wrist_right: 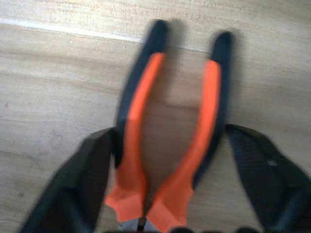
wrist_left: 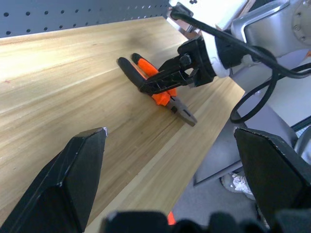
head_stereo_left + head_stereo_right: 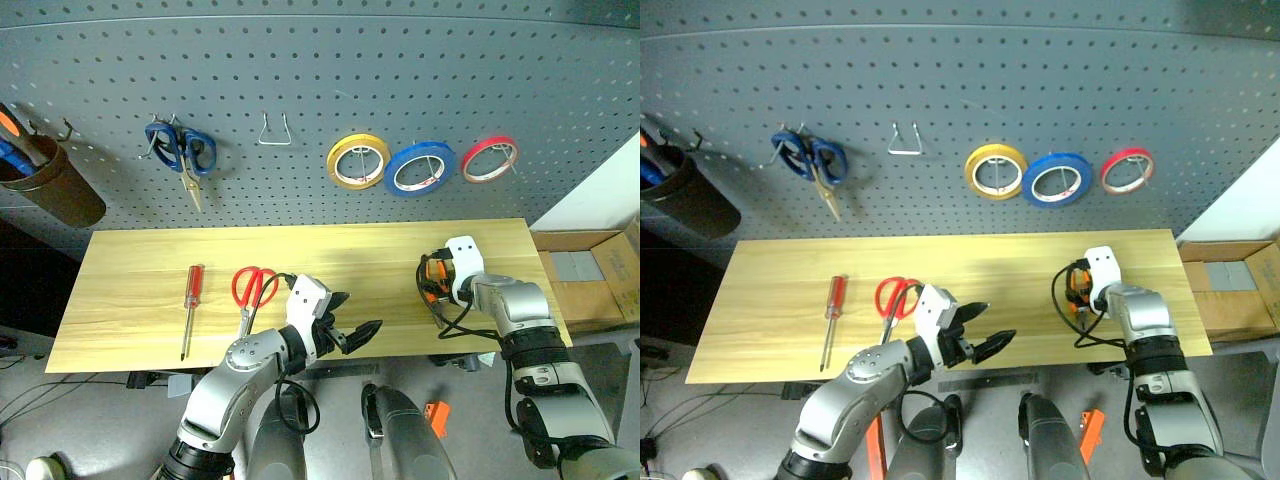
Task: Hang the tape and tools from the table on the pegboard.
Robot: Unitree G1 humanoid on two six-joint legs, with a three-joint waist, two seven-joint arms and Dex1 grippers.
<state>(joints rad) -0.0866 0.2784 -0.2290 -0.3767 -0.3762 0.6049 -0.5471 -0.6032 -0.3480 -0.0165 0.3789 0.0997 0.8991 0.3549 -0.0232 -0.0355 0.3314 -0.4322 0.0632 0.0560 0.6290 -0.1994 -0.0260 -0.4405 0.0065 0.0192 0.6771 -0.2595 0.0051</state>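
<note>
Pliers flat on table, right end, handles toward pegboard. Right gripper straddling handles, fingers either side, not clamped yet. Left gripper wide open, well off.

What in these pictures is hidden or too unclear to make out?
- Orange-and-black-handled pliers: in the head views, mostly hidden behind the right gripper.
- Plier tips: in the right wrist view, cut off by the bottom edge.
- Whether the right jaws press the handles yet: blurred.
- Dark brown cup: contents cut off at the left edge.
</note>
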